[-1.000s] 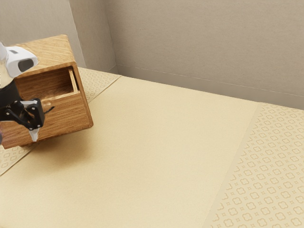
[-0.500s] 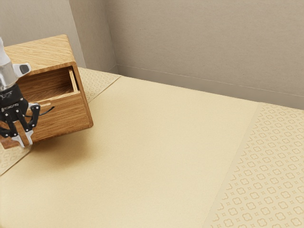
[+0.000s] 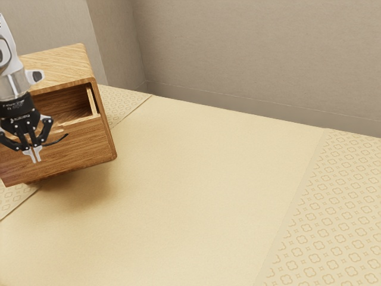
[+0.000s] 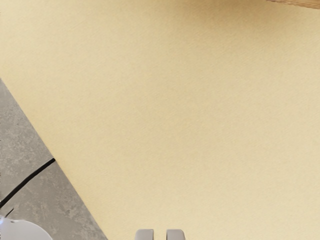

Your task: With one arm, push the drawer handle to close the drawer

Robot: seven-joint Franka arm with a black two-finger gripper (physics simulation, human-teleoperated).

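My gripper (image 3: 34, 156) hangs in front of the wooden cabinet at the exterior view's left, fingertips pointing down with a narrow gap between them. Behind it is the drawer front (image 3: 80, 146), with a pale slot-like handle (image 3: 58, 130) near its upper edge, partly covered by the hand. Above the front, the drawer's hollow and its pale side wall (image 3: 91, 100) show; how far out it stands, I cannot tell. In the wrist view, the gripper (image 4: 160, 235) has two separated grey tips above the tabletop, nothing between them. A wooden edge (image 4: 300, 3) lies ahead of them.
The cabinet's top (image 3: 62, 62) rises beside the arm. A cream table surface (image 3: 196, 179) stretches toward the exterior view's right, with a wall (image 3: 250, 53) behind. The wrist view includes a grey floor (image 4: 45, 200), a black cable (image 4: 27, 179) and a white rounded object (image 4: 22, 231).
My hand has risen and shifted slightly toward the exterior view's right since half a second ago, and its fingers have drawn nearer each other. The cabinet and drawer look unmoved.
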